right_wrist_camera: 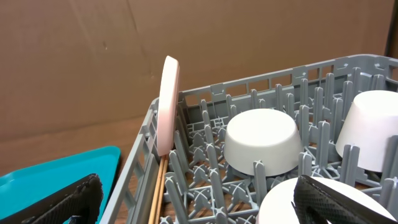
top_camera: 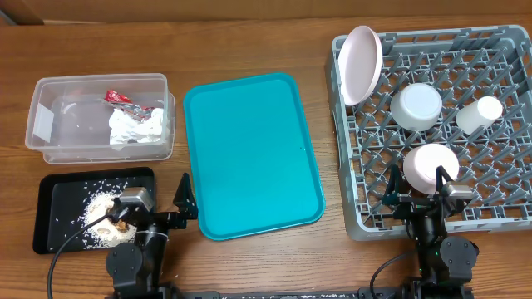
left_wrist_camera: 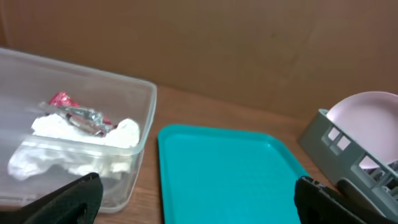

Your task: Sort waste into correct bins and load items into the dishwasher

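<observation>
The left gripper [left_wrist_camera: 199, 208] lies nearest its wrist camera. Its two black fingers [left_wrist_camera: 71, 199] sit at the lower corners of that view, spread wide, with nothing between them. The right gripper [right_wrist_camera: 202, 202] stands just as wide apart and also grips nothing.

On the wooden table [top_camera: 249, 41], the flat teal plastic tray [top_camera: 249, 158] lies in the middle. The left gripper hangs just beside the teal tray's near left corner. Under that arm, left of the teal tray and close to it, sits the shallow black rectangular tray [top_camera: 50, 224]. It holds loose white rice grains [top_camera: 98, 208], mostly heaped, and a small brown food lump [top_camera: 123, 223] at the heap's edge.

Farther back on the same side is the clear plastic rectangular tub [top_camera: 50, 124]. In it lies the crumpled white paper napkin [top_camera: 137, 126], with the small red shiny snack wrapper [top_camera: 120, 100] on its far side, touching it.

Right of the teal tray, and apart from it, stands the large square grey plastic dish rack [top_camera: 353, 224]. The right gripper hovers over the rack's near edge, above an upturned pale round bowl [top_camera: 428, 162] among the pegs. Beyond that bowl are an upturned grey-white bowl [top_camera: 416, 105] and, farther from the teal tray, a small white cup [top_camera: 480, 112]. A pale pink round dish [top_camera: 362, 62] stands on edge in the rack's far corner on the teal tray's side.
</observation>
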Tool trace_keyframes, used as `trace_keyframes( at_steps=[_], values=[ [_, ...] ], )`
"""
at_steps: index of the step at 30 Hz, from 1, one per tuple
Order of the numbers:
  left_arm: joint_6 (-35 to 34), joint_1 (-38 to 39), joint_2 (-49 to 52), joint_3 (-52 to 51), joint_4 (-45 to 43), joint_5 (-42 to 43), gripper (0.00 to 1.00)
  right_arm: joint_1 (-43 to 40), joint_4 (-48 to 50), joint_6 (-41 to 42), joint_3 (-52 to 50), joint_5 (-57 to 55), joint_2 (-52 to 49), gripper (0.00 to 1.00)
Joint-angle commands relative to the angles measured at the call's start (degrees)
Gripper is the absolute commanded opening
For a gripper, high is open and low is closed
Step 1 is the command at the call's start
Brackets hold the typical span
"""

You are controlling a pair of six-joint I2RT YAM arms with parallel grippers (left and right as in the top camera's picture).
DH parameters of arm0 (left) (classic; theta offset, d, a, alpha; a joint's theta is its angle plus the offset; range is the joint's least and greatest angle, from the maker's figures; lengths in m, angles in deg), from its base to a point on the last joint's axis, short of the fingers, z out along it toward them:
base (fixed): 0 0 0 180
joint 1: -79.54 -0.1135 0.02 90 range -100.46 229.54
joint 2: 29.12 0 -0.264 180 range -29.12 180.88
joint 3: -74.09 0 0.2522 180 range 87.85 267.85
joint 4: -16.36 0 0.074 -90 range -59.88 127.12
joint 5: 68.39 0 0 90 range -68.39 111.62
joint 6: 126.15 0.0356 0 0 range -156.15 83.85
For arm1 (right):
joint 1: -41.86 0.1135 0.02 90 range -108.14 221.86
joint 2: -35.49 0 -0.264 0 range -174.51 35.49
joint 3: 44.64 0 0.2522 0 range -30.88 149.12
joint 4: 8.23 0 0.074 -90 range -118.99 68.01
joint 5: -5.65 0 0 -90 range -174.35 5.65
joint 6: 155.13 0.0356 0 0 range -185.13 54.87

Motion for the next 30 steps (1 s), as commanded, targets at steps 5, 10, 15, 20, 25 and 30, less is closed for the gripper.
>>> trace_keyframes(
  at_steps=[5,10,15,20,25,30],
  values=[
    [1.5,0.4,-0.8,-2.7,-2.9,-2.3,1.00,0.4,0.3,-0.2,-0.6,-0.1,0.6,1.00],
    [2.2,0.4,-0.8,-2.7,-5.2,-5.5,1.00,0.4,0.4,-0.2,-0.6,-0.1,0.6,1.00],
    [4.2,0.4,-0.8,-2.7,-12.0,-4.6,1.00,0.4,0.4,-0.2,-0.6,-0.1,0.6,1.00],
    [4.7,0.4,-0.8,-2.7,-17.5,-4.6,1.00,0.4,0.4,-0.2,-0.6,-0.1,0.6,1.00],
    [8.6,0.4,-0.8,-2.7,-12.8,-5.0,1.00,0.4,0.4,-0.2,-0.6,-0.1,0.6,1.00],
    [8.7,0.4,-0.8,-2.7,-3.5,-7.9,1.00,0.4,0.4,-0.2,-0.6,-0.1,0.6,1.00]
  ],
)
